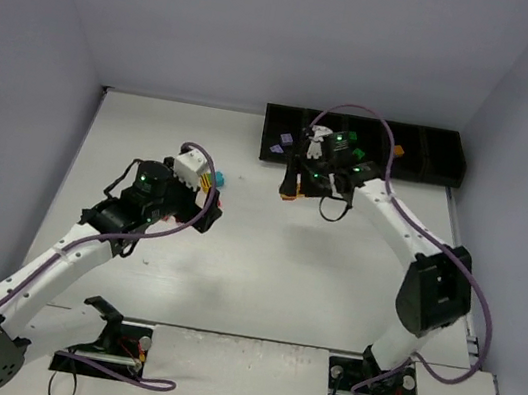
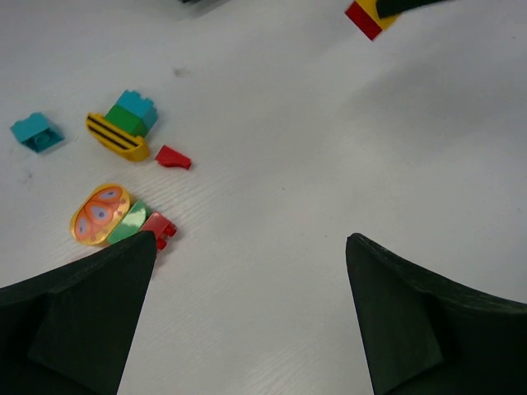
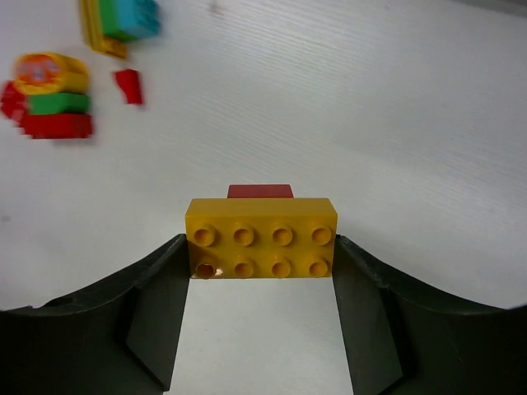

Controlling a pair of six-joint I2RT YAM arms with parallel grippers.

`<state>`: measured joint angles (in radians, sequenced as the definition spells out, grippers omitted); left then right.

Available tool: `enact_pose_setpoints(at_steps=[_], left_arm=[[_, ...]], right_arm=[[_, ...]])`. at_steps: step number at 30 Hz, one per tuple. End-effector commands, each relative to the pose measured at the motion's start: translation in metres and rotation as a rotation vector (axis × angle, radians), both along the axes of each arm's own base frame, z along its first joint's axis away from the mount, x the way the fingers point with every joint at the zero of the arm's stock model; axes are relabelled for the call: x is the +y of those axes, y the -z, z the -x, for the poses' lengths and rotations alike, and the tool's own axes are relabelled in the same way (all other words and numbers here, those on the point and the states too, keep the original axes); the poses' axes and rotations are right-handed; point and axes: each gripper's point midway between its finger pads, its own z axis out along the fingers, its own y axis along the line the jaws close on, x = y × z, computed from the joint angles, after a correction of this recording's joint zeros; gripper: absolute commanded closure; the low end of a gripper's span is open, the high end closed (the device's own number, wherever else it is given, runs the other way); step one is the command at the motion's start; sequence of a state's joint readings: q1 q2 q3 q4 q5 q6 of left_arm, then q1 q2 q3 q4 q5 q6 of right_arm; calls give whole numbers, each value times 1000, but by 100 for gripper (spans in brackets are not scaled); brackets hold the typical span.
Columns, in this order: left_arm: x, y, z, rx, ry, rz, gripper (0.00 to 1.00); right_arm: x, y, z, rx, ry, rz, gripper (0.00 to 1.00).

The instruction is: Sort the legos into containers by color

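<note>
Yellow-orange eight-stud lego (image 3: pixel 260 239) between jaws of right gripper (image 3: pixel 260 262)

Soft, even light from overhead; white table (image 1: pixel 259 288) bright, faint diffuse shadows. Right wrist view: far bricks (image 3: pixel 53 104) smeared with blur, yellow brick (image 3: pixel 261 239) close up sharp. Left wrist view crisp.
</note>
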<state>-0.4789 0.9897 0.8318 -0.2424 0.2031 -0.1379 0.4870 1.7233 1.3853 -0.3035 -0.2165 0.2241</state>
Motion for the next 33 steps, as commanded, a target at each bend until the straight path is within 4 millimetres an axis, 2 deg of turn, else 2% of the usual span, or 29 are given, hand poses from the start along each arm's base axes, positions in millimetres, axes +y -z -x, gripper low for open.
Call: enact_pose_setpoints(at_steps=[1,2,4,7,14,15,21,28,33], left_arm=[[-29,-50,7,-186,186,51,9],[-32,-54,8,-199,199,47,9],[-40,-65,10,-232,223,39,15],[-50,-77,7,-290,251,12,23],[-77,-97,4,-421,320,-10,22],[-81,-104,3,-457,327,-2,22],[-101,-110,10,-567,402,4,22],[-118,-115,17,-590,490,54,22],[-123,-119,16,-598,508,60,22]], right_arm=[[13,-75,15,-61,-166,-279,100],[15,-81,20,-51,-191,-315,100],[19,-93,32,-20,-249,-397,100],[26,-100,48,24,-306,-470,100],[38,-128,81,65,-433,-626,100],[38,-132,83,61,-439,-631,100],[39,-145,93,54,-478,-668,100],[39,-152,102,51,-512,-695,100],[39,-155,107,48,-531,-705,100]])
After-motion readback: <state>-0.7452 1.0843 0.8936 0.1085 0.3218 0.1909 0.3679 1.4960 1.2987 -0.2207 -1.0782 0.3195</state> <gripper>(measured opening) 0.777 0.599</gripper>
